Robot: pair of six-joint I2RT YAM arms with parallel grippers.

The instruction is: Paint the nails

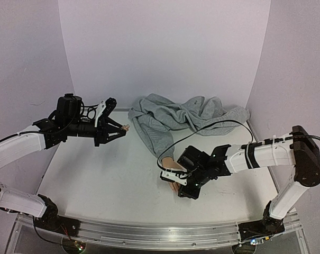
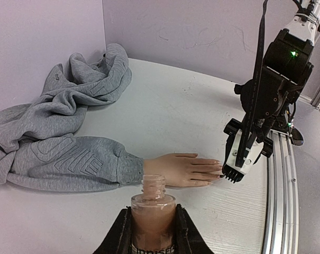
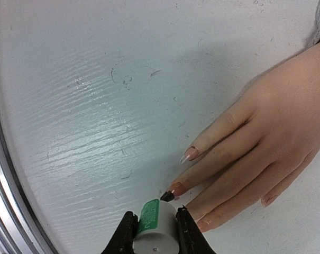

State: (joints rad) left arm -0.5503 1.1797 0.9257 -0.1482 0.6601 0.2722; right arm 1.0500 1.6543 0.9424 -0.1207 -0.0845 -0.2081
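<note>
The right gripper (image 3: 155, 234) is clamping its jaws on a pale brush cap (image 3: 152, 225) with a green label. The dark brush tip (image 3: 167, 196) is poking out ahead and touching one of the nails (image 3: 176, 188), which is showing a reddish-brown tint. Its neighbours on the fanned-out fingers are looking paler and glossy. They belong to a flesh-coloured mannequin hand (image 3: 265, 127) lying flat on the white table (image 3: 96, 79) with its fingers pointing toward the right arm. The wrist is disappearing into a grey sweatshirt sleeve (image 2: 75, 159) that is trailing back into a crumpled heap at the far side. Well apart on the left, the left gripper (image 2: 153, 235) is squeezing an uncapped polish bottle (image 2: 153, 207) between its fingers, holding it upright above the table.
</note>
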